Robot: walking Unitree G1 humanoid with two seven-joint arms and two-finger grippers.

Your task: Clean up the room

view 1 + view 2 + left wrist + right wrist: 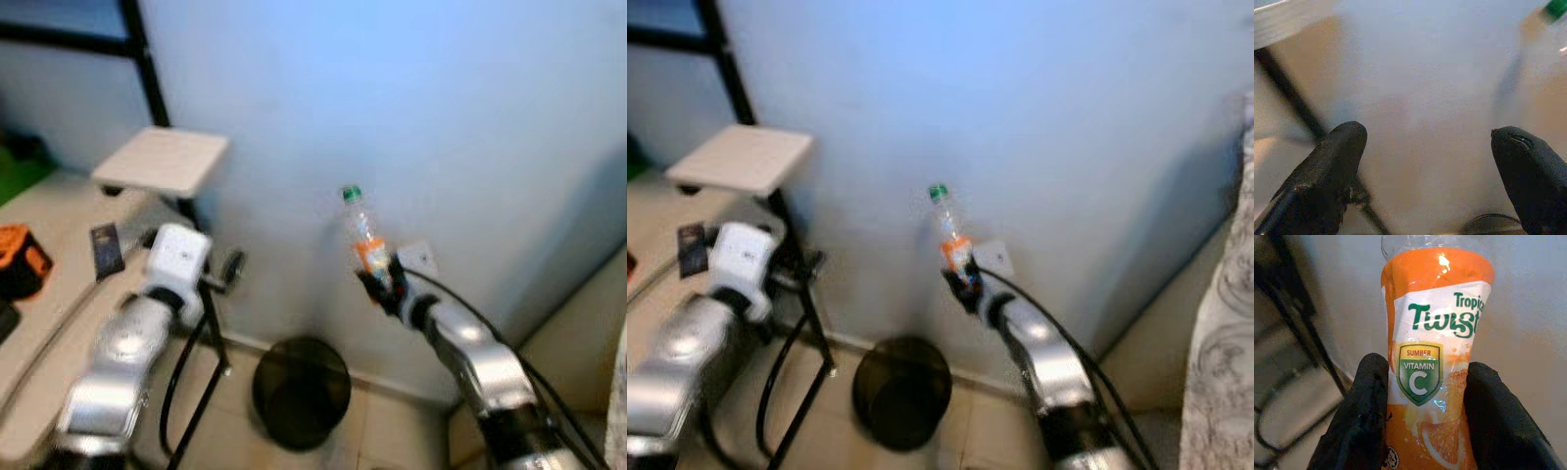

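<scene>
A: What did the head views show?

B: Near the frame's centre the right gripper point(380, 284) pinched a plastic bottle point(361, 231) by its lower part, upright, green cap on top, orange label below the clear neck. Under it, at the lower centre, a round black bin point(301, 391) stood on the tiled floor against the pale wall point(411, 108); its inside looked dark and I could not tell whether anything lay in it. The left arm reached forward at lower left beside a black stand with a white square top point(163, 160).

A: And the left wrist view?

B: The left gripper point(1435, 171) had its two black fingers spread wide apart with nothing between them. The bottle's green cap sat blurred in the upper right corner.

A: The right wrist view?

B: Both fingers point(1364, 416) pressed the bottle's orange label from either side. The label read "Twist" and "Vitamin C", with an orange slice pictured at the bottom.
</scene>
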